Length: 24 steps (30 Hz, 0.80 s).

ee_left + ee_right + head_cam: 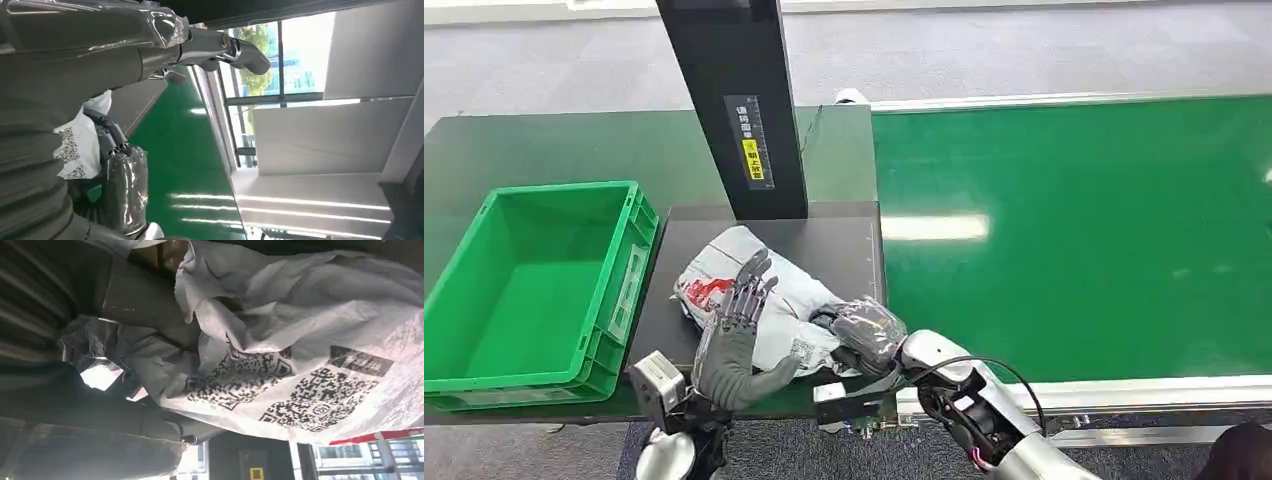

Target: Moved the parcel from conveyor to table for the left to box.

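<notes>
White crinkled plastic parcel (759, 300) lies on the dark table (844, 245). Right hand (864, 335) grips its edge. Left hand (734, 345) hovers above, fingers spread, beside the green plastic crate (534, 290).

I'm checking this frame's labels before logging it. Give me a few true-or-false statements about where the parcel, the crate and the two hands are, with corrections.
1. The parcel lies on the dark table, not on the green conveyor. True.
2. The green crate already holds the parcel. False: the crate is empty; the parcel lies beside it on the table.
3. The right hand is at the parcel's edge nearest the conveyor. True.
4. The left hand is clenched around the parcel. False: its fingers are spread, raised over the parcel.
5. The crate stands on the conveyor. False: it stands on the table, on the side away from the conveyor.
</notes>
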Motion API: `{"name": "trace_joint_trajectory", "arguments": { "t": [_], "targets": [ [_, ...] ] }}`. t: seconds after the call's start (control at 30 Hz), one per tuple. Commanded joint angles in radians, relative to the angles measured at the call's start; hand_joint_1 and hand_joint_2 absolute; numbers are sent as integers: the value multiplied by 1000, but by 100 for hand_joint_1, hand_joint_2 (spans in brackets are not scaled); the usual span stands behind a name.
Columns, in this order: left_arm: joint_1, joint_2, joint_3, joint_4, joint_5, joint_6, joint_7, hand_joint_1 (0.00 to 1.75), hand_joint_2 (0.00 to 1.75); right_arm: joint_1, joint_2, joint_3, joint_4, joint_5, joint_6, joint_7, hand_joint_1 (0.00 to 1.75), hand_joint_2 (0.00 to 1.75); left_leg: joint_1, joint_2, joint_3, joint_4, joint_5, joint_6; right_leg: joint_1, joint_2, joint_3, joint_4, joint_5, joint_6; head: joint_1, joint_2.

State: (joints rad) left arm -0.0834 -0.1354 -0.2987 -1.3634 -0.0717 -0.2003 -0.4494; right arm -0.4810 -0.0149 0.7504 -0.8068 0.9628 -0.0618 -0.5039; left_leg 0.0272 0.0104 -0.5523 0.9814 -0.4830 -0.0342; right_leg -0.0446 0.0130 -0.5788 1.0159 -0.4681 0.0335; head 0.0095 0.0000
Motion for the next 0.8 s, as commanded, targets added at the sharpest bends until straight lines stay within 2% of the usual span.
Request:
{"name": "trace_joint_trajectory", "arguments": {
  "t": [0.03,0.07,0.1,0.13,0.4,0.5,0.6,0.67,0.8],
  "targets": [
    [-15,21,-21,62,5,5,2,0,175,-48,0,50,48,29,-125,64,175,175,0,0,0,0,0,2,0,0,0,0,0,-2,0,0],
    [-14,22,-21,61,5,5,2,0,175,-47,1,45,48,28,-133,68,175,175,0,0,0,-1,0,2,1,-1,0,-1,1,-4,0,0],
    [-10,24,-19,56,6,8,1,0,175,-47,4,33,49,24,-139,77,58,175,0,0,0,-1,0,2,1,-1,0,-1,0,-3,0,0],
    [-8,25,-19,53,7,11,1,0,175,-46,5,26,48,28,-153,84,0,175,1,0,0,-1,0,3,2,-1,1,-2,1,-4,0,0],
    [6,32,-11,43,15,25,2,0,175,-17,13,-18,-7,-18,-201,29,0,175,0,0,0,-1,0,2,1,0,0,-1,0,-3,0,0],
    [6,33,-16,38,18,30,-1,0,175,11,15,-48,-62,-66,-224,-32,0,175,0,-1,1,-1,0,2,1,-1,1,-1,0,-3,0,0],
    [-4,33,-18,37,23,35,0,0,175,28,16,-79,-104,-131,-180,-59,0,175,0,-1,0,-1,0,2,1,-2,0,-1,0,-3,0,0],
    [-2,34,-19,43,25,37,1,0,175,49,16,-124,-121,-243,-93,-99,0,175,1,-2,0,-1,0,3,1,-2,0,-1,0,-4,0,0],
    [0,34,-19,46,25,38,1,0,175,54,10,-126,-122,-247,-91,-104,0,175,0,-2,0,-1,1,2,1,-3,1,-1,0,-3,0,0]
  ]
}}
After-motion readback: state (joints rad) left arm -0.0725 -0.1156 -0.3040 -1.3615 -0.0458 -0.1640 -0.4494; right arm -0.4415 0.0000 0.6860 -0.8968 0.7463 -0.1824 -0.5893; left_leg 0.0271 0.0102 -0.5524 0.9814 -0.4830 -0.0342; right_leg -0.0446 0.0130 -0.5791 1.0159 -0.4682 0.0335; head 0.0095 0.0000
